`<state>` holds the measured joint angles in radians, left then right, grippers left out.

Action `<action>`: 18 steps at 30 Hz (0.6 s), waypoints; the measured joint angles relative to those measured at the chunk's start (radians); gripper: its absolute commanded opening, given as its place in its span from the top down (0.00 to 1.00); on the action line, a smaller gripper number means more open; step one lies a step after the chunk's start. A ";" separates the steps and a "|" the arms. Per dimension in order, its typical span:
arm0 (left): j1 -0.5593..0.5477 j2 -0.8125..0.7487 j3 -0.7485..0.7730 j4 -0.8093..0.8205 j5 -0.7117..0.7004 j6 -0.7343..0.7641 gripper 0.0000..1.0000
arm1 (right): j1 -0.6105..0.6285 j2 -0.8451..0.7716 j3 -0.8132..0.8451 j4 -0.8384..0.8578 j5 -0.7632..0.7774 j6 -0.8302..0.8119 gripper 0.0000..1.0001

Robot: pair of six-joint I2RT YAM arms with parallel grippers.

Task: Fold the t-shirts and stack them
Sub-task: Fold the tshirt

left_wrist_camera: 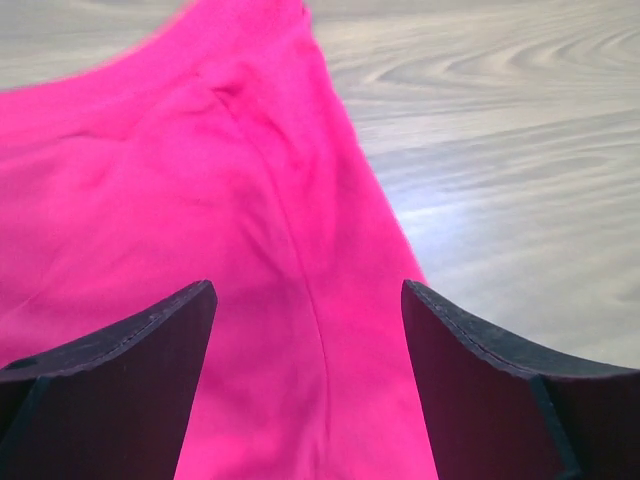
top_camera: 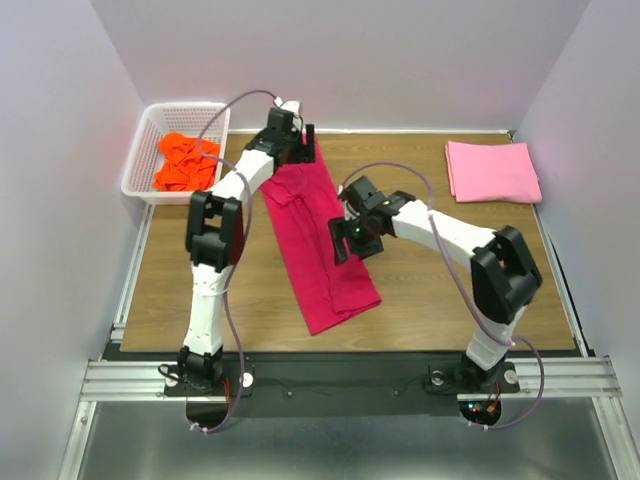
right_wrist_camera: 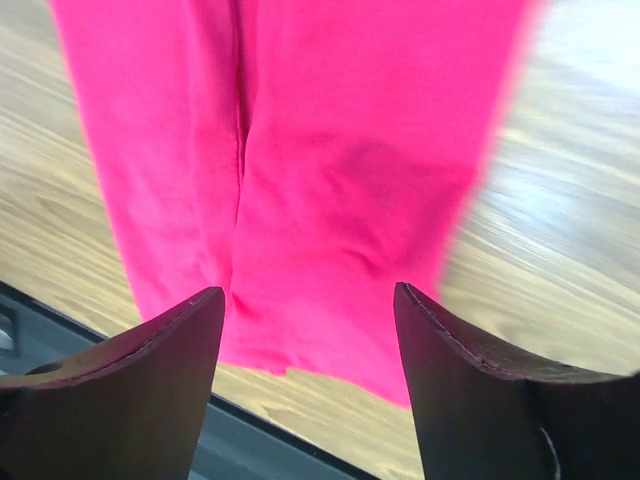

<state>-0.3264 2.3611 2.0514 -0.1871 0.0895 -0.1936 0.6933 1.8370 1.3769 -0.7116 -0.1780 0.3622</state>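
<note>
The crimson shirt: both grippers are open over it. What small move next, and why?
Probably lower the left gripper and pinch the far end of the crimson shirt. It lies as a long strip; the right gripper is open over it too, so nothing is gripped yet.

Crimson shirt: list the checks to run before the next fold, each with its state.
1. Left pincer open over the crimson shirt, at its far end: ok.
2. Right pincer open over the shirt: ok.
3. Shirt lies as a flat, long strip: ok.
4. Either pincer touching cloth: cannot tell.
5. Pink shirt folded at far right: ok.
6. Orange shirt folded: not ok, crumpled in basket.
</note>
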 measured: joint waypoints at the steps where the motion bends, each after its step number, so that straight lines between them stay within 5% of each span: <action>1: -0.003 -0.071 -0.059 0.004 -0.014 -0.008 0.13 | -0.013 -0.040 -0.008 -0.001 0.016 0.001 0.25; 8: -0.090 -0.714 -0.437 -0.016 -0.203 -0.114 0.13 | -0.124 -0.260 -0.143 0.008 0.052 0.004 0.37; 12: -0.269 -1.057 -0.709 -0.056 -0.268 -0.263 0.13 | -0.139 -0.310 -0.273 0.006 0.049 0.017 0.48; 18: -0.525 -1.191 -1.114 -0.190 -0.300 -0.595 0.18 | -0.136 -0.356 -0.397 -0.016 0.050 0.022 0.51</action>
<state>-0.8509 1.1706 0.9375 -0.3775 -0.2104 -0.7887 0.5575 1.4811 0.9802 -0.7277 -0.1276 0.3843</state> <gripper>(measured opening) 0.849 0.499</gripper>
